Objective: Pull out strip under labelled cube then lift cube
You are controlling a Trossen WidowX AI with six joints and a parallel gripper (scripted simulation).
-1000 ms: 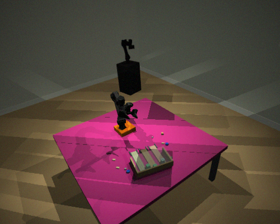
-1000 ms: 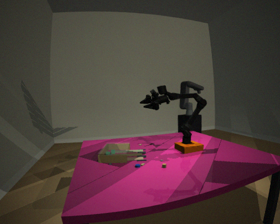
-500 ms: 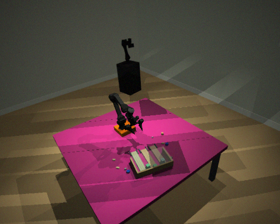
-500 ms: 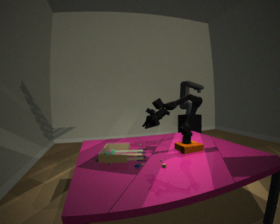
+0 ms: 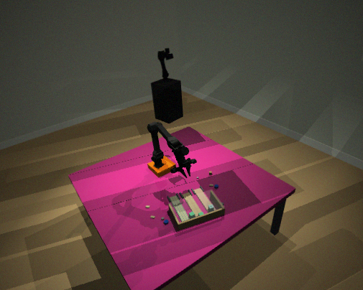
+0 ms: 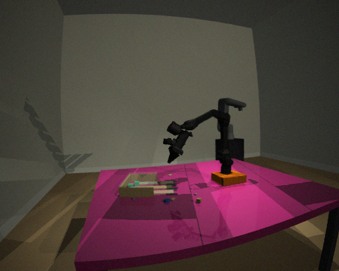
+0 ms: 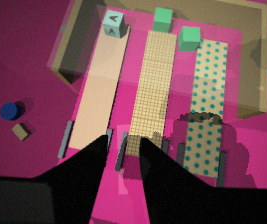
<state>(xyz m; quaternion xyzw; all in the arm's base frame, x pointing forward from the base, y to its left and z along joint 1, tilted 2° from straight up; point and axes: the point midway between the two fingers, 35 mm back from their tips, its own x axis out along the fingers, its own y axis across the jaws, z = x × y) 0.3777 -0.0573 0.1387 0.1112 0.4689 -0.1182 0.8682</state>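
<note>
The labelled cube (image 7: 113, 24) (image 5: 210, 207), pale teal with a dark letter A, sits at the far end of the plain peach strip (image 7: 98, 90) (image 5: 203, 197). A green cube (image 7: 163, 19) is at the far end of the checked strip (image 7: 152, 82). Another green cube (image 7: 189, 38) is at the far left corner of the dotted strip (image 7: 207, 75). Whether either green cube rests on its strip is unclear. My gripper (image 5: 187, 177) (image 6: 170, 162) (image 7: 124, 142) is partly open and empty, pointing down, high above the table near the strips' near ends.
A wooden box (image 7: 256, 55) (image 5: 201, 221) (image 6: 136, 192) walls the strips' far part, under a see-through cover. Grey rails (image 7: 65, 140) (image 7: 222, 167) flank the near ends. A blue disc (image 7: 10, 111) and a small tan block (image 7: 20, 131) lie left of the box in the wrist view.
</note>
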